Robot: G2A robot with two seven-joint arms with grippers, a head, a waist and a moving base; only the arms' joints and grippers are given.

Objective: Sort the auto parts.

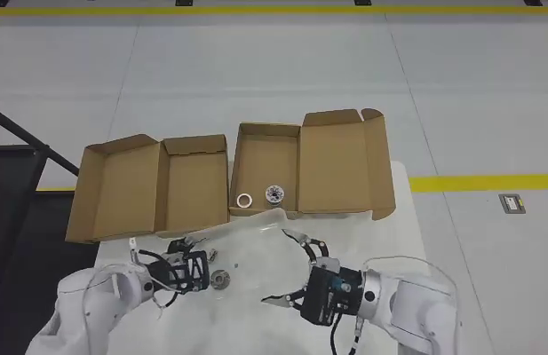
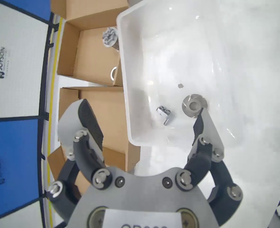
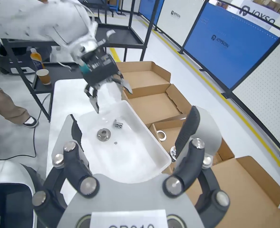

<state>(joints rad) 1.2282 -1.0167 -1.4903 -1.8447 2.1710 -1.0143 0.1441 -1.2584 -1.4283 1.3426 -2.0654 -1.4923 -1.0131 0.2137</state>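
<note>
Auto parts (image 3: 103,134) — round metal flange (image 2: 194,105), small grey block (image 2: 164,112) — lay in white plastic tray (image 2: 125,77); left gripper (image 2: 142,107), right gripper (image 3: 133,115) gaped empty.

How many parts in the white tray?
3 in the white tray: a round flange, a small block beside it, and a tiny chip close by. Nothing looks hidden.

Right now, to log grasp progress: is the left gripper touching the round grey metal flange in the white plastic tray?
Apart. The right wrist view shows bare white tray between the left gripper and the round metal flange.
</note>
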